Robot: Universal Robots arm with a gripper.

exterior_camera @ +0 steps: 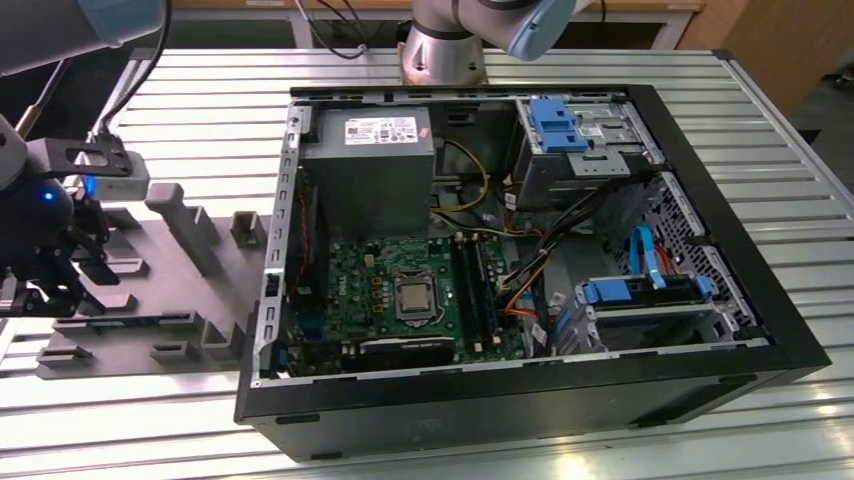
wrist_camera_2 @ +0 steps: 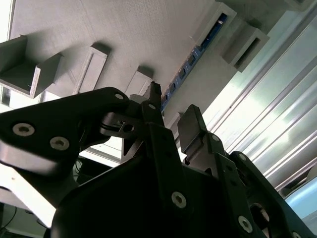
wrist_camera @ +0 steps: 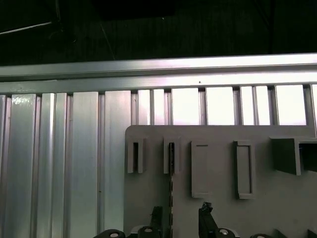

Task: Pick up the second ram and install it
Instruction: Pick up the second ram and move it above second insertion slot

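At the exterior view's left edge, the gripper (exterior_camera: 60,290) hangs low over a grey fixture plate (exterior_camera: 200,290). The plate lies flat on the slatted metal table (exterior_camera: 200,90), just beside the open computer case (exterior_camera: 747,330).

In both wrist views the gripper (wrist_camera_2: 172,106) (wrist_camera: 181,215) is released. Its two black fingers (wrist_camera_2: 190,124) stand clearly apart and nothing is clamped between them.

The second ram (wrist_camera_2: 185,67) (wrist_camera: 171,163) rests on edge in a narrow slot of the fixture plate, held between small grey blocks. In the second wrist view it shows as a thin blue strip with dark chips, and it runs straight toward the gap between the fingers. In the first wrist view its thin edge lines up between the two fingertips (wrist_camera: 205,214), nearer to one of them. Whether either finger touches it cannot be told.

The case fills the centre and the exterior view's right. Inside it, the green motherboard (exterior_camera: 387,270) lies toward the lower middle of the frame, and the long black slots (exterior_camera: 474,290) sit along its right side. The grey power-supply box (exterior_camera: 367,170) sits above the board, toward the upper middle. The ram is well apart from those slots and outside the case.
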